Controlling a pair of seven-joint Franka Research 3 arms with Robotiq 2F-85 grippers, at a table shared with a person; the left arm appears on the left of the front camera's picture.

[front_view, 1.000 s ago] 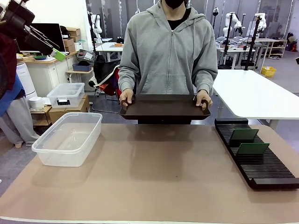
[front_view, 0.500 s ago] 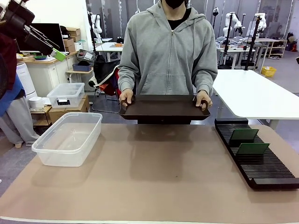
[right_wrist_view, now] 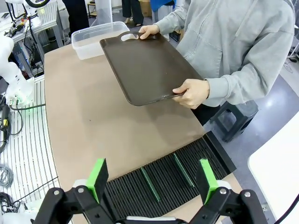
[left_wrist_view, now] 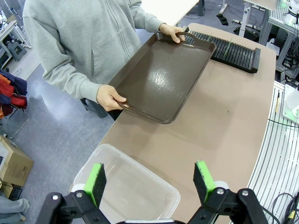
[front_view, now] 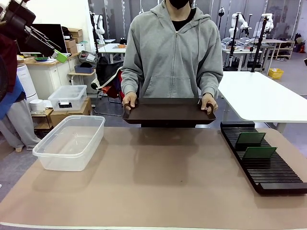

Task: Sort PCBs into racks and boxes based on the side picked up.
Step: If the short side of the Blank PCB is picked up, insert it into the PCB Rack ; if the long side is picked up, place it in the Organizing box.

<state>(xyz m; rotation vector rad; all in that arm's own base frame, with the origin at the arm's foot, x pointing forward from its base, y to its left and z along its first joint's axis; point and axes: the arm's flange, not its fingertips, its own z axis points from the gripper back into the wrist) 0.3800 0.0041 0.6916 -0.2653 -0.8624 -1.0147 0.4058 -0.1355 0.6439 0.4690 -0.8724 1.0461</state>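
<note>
Two green PCBs (front_view: pixel 250 138) (front_view: pixel 259 153) stand upright in slots of the long black rack (front_view: pixel 268 168) at the table's right; in the right wrist view the same boards (right_wrist_view: pixel 151 184) (right_wrist_view: pixel 183 170) show edge-on in the rack (right_wrist_view: pixel 163 179). The clear plastic box (front_view: pixel 71 142) sits at the left with nothing in it, also under my left gripper (left_wrist_view: pixel 151 179), which is open high above it. My right gripper (right_wrist_view: pixel 152 179) is open above the rack. A person holds a dark brown tray (front_view: pixel 169 111) with both hands at the far edge; its surface is bare (left_wrist_view: pixel 161 84).
The brown table mat (front_view: pixel 158 182) spreads between box and rack. A white table (front_view: pixel 261 98) stands behind on the right. A second small clear tub (front_view: pixel 67 97) sits on cardboard boxes off the table at the left.
</note>
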